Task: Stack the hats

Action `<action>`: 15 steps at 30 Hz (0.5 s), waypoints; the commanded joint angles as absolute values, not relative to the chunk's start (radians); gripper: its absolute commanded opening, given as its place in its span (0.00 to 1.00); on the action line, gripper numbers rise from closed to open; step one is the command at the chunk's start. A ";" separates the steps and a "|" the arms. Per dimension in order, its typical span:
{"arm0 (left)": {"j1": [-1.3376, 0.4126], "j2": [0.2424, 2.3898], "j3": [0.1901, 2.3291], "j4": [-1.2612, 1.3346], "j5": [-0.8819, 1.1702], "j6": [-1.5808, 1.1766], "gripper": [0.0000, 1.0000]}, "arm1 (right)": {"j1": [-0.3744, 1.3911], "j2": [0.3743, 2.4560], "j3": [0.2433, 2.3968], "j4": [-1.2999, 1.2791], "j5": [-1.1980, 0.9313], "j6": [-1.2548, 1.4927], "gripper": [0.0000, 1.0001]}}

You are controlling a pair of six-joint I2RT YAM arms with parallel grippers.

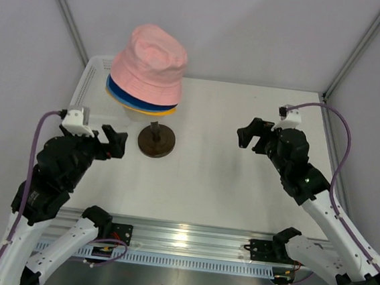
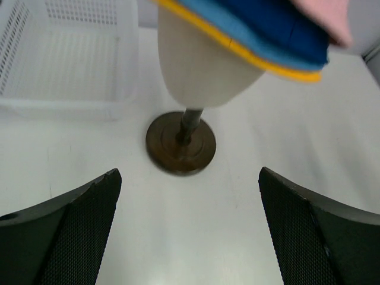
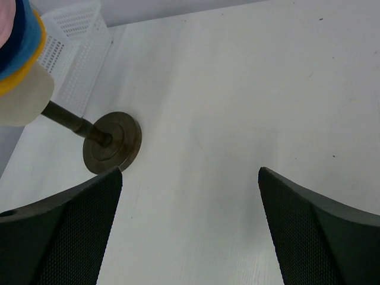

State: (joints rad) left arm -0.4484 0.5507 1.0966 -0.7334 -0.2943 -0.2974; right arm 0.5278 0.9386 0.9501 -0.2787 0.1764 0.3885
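Left end effector and right end effector hang released and empty above the tabletop. The hats sit stacked on the mannequin head: pink hat uppermost, then navy hat, light blue hat and yellow hat. Stacking looks finished, so the next move probably calls only for retreating both arms.

No legible text, labels, brands or numbers anywhere.
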 commanded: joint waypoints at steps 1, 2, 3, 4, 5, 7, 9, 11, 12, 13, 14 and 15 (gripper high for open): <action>-0.443 0.430 0.994 -0.726 -0.227 -0.225 1.00 | 0.526 0.833 0.901 -0.232 0.221 0.371 0.99; -0.445 0.385 0.924 -0.723 -0.242 -0.230 0.99 | 0.526 0.815 0.876 -0.229 0.245 0.371 1.00; -0.445 0.373 0.908 -0.724 -0.262 -0.244 0.99 | 0.526 0.798 0.864 -0.230 0.255 0.373 1.00; -0.445 0.359 0.893 -0.736 -0.303 -0.251 0.99 | 0.526 0.772 0.851 -0.232 0.259 0.371 0.99; -0.445 0.341 0.844 -0.744 -0.313 -0.262 1.00 | 0.526 0.761 0.827 -0.236 0.264 0.371 1.00; -0.443 0.321 0.815 -0.756 -0.318 -0.296 0.99 | 0.526 0.746 0.805 -0.256 0.268 0.376 1.00; -0.445 0.285 0.757 -0.758 -0.302 -0.331 1.00 | 0.526 0.727 0.776 -0.273 0.262 0.385 1.00; -0.445 0.253 0.720 -0.749 -0.298 -0.351 0.99 | 0.526 0.710 0.755 -0.282 0.253 0.391 1.00; -0.445 0.226 0.713 -0.744 -0.296 -0.362 0.99 | 0.526 0.703 0.735 -0.282 0.252 0.394 1.00; -0.445 0.215 0.712 -0.742 -0.298 -0.362 1.00 | 0.526 0.695 0.724 -0.279 0.249 0.399 1.00; -0.445 0.206 0.715 -0.742 -0.304 -0.364 0.99 | 0.526 0.687 0.713 -0.275 0.242 0.405 1.00; -0.445 0.198 0.716 -0.741 -0.314 -0.368 1.00 | 0.526 0.674 0.704 -0.270 0.239 0.413 1.00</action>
